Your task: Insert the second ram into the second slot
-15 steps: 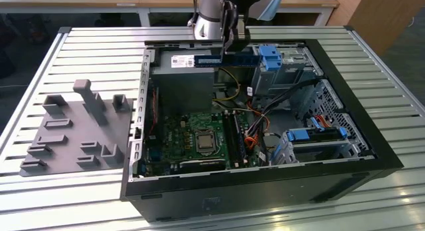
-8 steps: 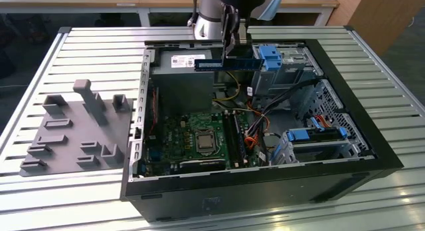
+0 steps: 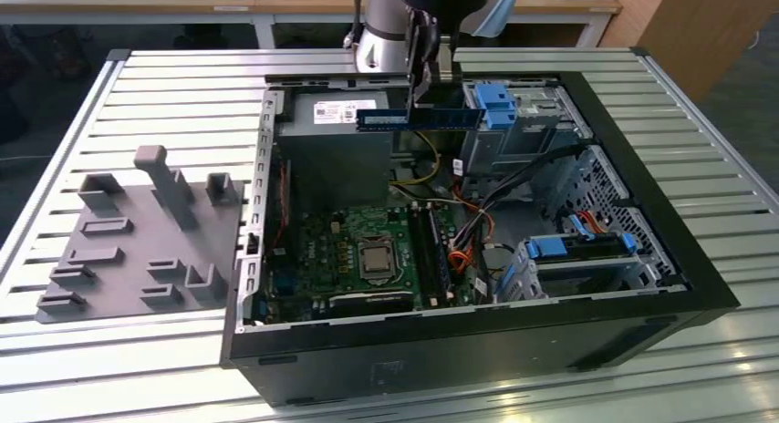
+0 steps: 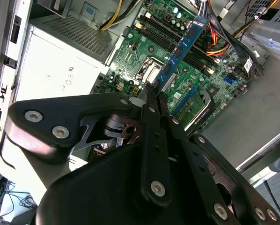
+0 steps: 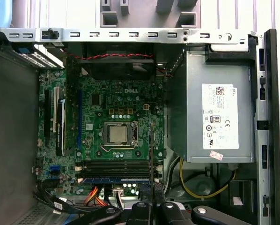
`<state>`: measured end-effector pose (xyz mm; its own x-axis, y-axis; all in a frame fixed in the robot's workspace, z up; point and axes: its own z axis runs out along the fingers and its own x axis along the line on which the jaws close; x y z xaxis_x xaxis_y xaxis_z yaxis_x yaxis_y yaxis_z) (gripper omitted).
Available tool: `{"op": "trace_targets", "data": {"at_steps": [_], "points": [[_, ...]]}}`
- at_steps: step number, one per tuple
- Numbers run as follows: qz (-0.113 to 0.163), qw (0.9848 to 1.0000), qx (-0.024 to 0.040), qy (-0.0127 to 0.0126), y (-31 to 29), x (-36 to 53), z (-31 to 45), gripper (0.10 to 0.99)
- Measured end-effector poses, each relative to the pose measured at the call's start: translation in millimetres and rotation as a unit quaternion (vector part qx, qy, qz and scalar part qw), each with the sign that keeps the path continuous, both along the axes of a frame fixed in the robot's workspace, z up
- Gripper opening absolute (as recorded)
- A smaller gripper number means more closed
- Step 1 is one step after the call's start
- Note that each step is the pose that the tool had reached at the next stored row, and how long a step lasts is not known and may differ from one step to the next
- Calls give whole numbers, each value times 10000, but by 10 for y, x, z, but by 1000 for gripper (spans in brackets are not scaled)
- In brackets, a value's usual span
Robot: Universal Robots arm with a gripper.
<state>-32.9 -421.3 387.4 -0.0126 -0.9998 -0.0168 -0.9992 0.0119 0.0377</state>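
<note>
My end effector (image 3: 426,100) pinches the second ram (image 3: 387,118) by its top edge, so its long bottom edge hangs free, facing the slots (image 3: 428,245) well below it.

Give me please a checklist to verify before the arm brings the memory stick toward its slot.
1. Grip: the gripper is shut on the second ram, near its middle: ok.
2. Ram level in the exterior view: ok.
3. Ram in line with the memory slots: it lies crosswise to them in the first wrist view: not ok.
4. Ram clear of the cables and well above the motherboard: ok.
5. Which of the slots is free: cannot tell.
</note>
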Motion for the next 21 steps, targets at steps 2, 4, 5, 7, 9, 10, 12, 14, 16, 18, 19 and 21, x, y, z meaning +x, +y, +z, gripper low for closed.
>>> {"op": "trace_targets", "data": {"at_steps": [2, 4, 5, 7, 9, 10, 12, 14, 16, 18, 19, 21], "points": [[-12, 10000, 0, 0, 0, 0, 0, 137], [-25, 10000, 0, 0, 0, 0, 0, 137], [-32, 10000, 0, 0, 0, 0, 0, 137], [-46, 10000, 0, 0, 0, 0, 0, 137], [-63, 10000, 0, 0, 0, 0, 0, 137], [-71, 10000, 0, 0, 0, 0, 0, 137], [-85, 10000, 0, 0, 0, 0, 0, 137], [-99, 10000, 0, 0, 0, 0, 0, 137], [-115, 9999, 0, 0, 0, 0, 0, 137], [-133, 9999, 0, 0, 0, 0, 0, 137], [-143, 9999, 0, 0, 0, 0, 0, 137], [-172, 9999, 0, 0, 0, 0, 0, 137]]}}
